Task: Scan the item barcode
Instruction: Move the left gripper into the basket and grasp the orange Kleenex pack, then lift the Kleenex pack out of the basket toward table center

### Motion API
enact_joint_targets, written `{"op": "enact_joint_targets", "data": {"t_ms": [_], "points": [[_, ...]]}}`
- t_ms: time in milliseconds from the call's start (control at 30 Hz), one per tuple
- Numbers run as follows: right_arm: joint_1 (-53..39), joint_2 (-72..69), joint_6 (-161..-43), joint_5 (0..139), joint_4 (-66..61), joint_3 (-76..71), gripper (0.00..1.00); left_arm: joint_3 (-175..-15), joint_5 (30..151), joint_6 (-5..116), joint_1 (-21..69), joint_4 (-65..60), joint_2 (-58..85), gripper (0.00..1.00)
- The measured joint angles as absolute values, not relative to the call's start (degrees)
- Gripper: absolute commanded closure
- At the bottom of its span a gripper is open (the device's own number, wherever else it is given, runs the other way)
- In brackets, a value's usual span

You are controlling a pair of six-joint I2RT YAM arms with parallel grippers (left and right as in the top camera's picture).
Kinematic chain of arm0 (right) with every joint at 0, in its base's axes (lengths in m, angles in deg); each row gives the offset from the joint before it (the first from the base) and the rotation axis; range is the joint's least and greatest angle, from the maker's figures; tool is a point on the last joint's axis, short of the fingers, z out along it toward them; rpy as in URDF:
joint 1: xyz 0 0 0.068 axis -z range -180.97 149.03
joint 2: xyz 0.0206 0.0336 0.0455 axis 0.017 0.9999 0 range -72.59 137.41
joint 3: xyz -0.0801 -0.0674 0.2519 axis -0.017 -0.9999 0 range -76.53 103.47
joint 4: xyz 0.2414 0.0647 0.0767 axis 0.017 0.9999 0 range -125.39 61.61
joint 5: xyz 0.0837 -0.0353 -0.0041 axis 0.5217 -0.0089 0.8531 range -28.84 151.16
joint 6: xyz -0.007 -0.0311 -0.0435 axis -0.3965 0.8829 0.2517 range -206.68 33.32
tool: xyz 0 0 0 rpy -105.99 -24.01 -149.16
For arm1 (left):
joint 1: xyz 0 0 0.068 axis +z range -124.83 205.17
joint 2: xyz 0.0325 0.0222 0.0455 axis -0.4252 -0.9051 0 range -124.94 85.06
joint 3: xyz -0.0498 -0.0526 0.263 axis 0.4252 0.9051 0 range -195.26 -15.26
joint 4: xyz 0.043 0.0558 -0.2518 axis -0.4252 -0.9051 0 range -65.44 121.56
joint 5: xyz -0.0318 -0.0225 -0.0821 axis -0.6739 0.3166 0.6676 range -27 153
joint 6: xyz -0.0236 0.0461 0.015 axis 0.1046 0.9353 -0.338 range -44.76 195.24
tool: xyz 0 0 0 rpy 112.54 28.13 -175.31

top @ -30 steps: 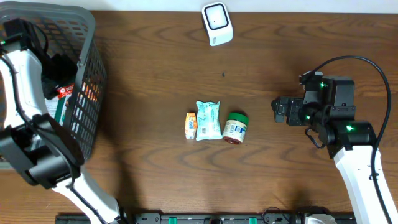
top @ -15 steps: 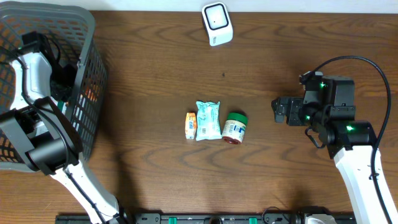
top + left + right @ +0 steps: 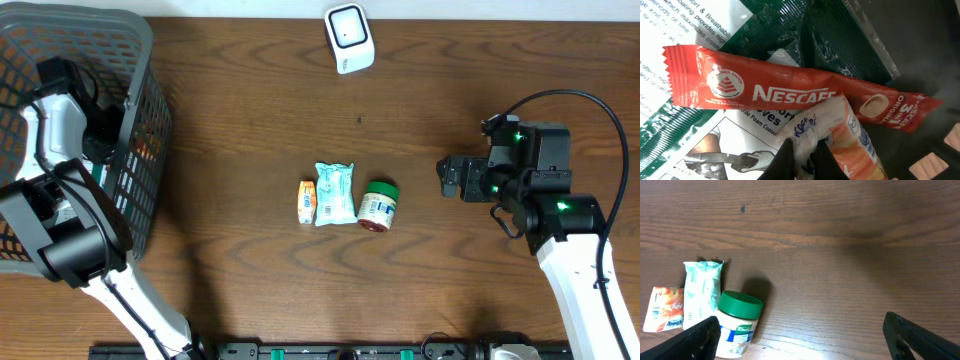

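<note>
Left pincer [image 3: 805,150] clenches a packet [image 3: 840,125] in the basket [image 3: 148,60] at the table's [image 3: 250,100] left edge, for scanning; right pincer [image 3: 801,320] hangs released.

The left gripper [image 3: 804,147] is pinched tight at the far left — the right gripper [image 3: 801,322] hovers, jaws wide (pointing inward).

The sachet [image 3: 790,92] is red, the packet [image 3: 840,130] white and orange, the table [image 3: 250,120] dark wood-grain.
</note>
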State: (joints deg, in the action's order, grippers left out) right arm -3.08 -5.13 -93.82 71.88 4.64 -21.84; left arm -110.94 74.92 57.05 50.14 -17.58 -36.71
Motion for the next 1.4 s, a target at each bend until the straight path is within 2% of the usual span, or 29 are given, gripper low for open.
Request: {"op": "enact_joint_targets", "data": {"t_ms": [233, 600, 867, 1100, 1400], "points": [[-3.1, -5.1, -93.8, 71.9, 4.7, -21.8, 0.01, -110.0, 76.1, 57.0, 52.6, -17.5, -30.9, 0.92], [-3.1, -5.1, -93.8, 71.9, 4.6, -21.8, 0.01, -110.2, 77.8, 54.0, 59.7, -18.9, 0.1, 0.93], [-3.1, -5.1, -93.8, 71.9, 4.6, -21.8, 0.01, -110.2, 98.5, 57.4, 59.3, -21.4, 3.7, 0.93], [-3.1, -5.1, -93.8, 71.9, 4.6, -21.8, 0.01, -107.4, 113.7, 65.1, 52.6, -24.8, 2.7, 0.93], [-3.1, -5.1, -93.8, 71.9, 4.6, -21.8, 0.01, -103.8, 117.3, 71.8, 40.2, -25.0, -1.5, 0.93]]}}
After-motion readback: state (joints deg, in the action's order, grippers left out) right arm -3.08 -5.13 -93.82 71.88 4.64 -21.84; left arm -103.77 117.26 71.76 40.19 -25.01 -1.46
